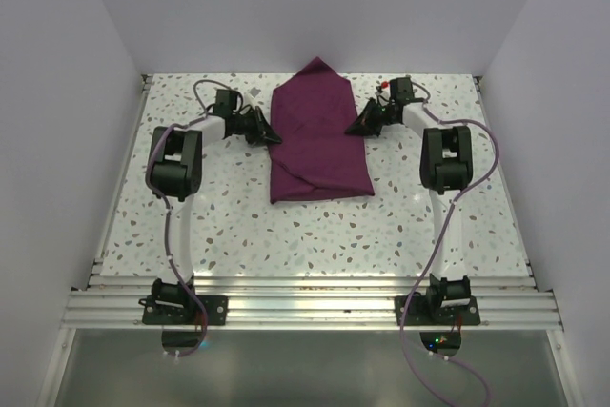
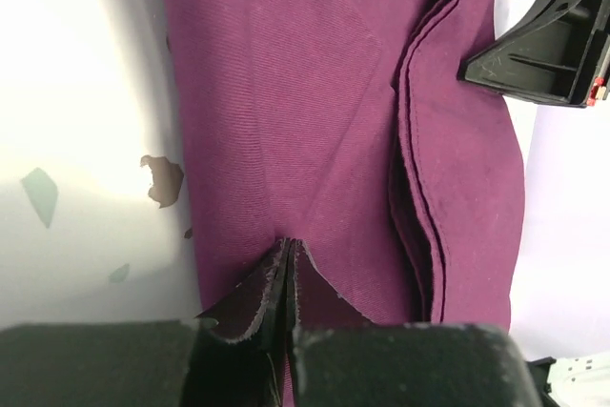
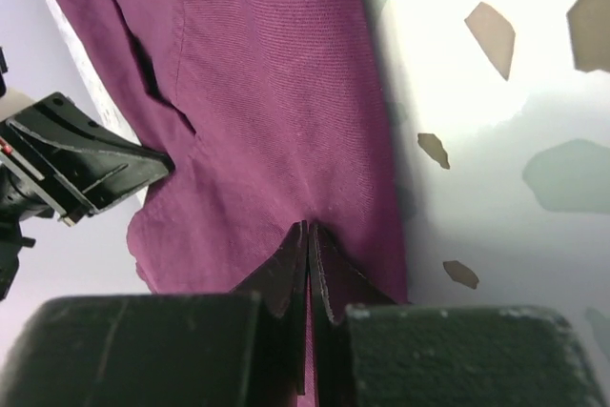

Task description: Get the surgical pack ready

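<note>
One surgical pack point(image 1: 319, 145) on surface point(image 1: 229, 226), between two claws, left claw point(image 1: 274, 137) and right claw point(image 1: 351, 129) both closed against its edges

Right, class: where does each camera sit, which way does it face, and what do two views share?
Top external: above, behind the bases, looking down on the table; left arm, right arm flank the purple drape.
Left wrist: on the left arm, facing across the drape; left claw shut.
Right wrist: opposite side, facing back; right claw shut.
Shared: each wrist view shows the other claw.
</note>
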Tool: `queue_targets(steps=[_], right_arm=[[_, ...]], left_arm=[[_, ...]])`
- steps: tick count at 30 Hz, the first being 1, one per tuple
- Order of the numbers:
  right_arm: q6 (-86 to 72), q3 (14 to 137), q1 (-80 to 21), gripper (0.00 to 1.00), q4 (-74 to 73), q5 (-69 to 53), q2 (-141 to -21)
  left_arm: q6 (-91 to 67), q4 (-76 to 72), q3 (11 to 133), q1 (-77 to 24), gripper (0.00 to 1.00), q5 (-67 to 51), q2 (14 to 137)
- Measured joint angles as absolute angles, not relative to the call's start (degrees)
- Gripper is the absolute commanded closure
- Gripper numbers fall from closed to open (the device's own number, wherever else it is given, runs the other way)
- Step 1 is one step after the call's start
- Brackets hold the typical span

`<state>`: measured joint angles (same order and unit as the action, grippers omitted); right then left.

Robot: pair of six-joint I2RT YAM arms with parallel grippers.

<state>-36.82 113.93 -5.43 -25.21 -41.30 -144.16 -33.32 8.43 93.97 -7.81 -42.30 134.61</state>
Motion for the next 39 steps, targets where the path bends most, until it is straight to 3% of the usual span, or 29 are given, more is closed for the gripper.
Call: queue_targets(steps=[9, 18, 21, 23, 24, 28, 29, 31, 33, 39], right_arm=[[-32.86, 105.49, -5.30, 1.00, -24.80, -41.95, -139.28], [-30.50, 89.71, -5.56, 1.00, -26.79, -41.23, -129.19], [-29.58, 90.39, -5.56, 0.96, -28.67, -40.05, -128.92], [-29.19, 92.27, -5.56, 0.89, -30.41, -38.44, -128.92], [-28.97, 93.27, -5.56, 0.86, -30.83, -37.76, -128.92], [-29.19, 100.49, -5.56, 0.59, -31.40, -33.56, -128.92], [-29.47, 102.19, -5.56, 0.45, -31.11, -32.38, -128.92], [-29.69, 104.97, -5.56, 0.28, -30.35, -30.30, -128.99], [-30.30, 108.73, -5.56, 0.01, -30.48, -28.08, -129.71], [-29.93, 121.93, -5.89, 0.01, -29.67, -24.82, -138.12]], left_arm=[[-31.66, 13.06, 94.32, -7.62, 1.00, -41.95, 134.04], [-29.91, 13.89, 79.92, -7.62, 1.00, -41.98, 124.64], [-28.18, 15.79, 78.04, -7.62, 0.88, -40.45, 122.23], [-27.00, 16.71, 78.19, -7.62, 0.81, -38.76, 121.43], [-26.48, 17.26, 78.54, -7.62, 0.69, -37.89, 121.12], [-25.71, 18.24, 83.18, -7.49, 0.46, -34.61, 121.05], [-25.89, 17.72, 84.73, -7.42, 0.43, -33.78, 121.05], [-26.72, 15.97, 87.88, -7.22, 0.36, -31.75, 121.19], [-28.01, 15.18, 92.31, -7.09, 0.30, -29.10, 122.19], [-30.61, 11.90, 103.85, -7.01, 0.25, -21.50, 129.56]])
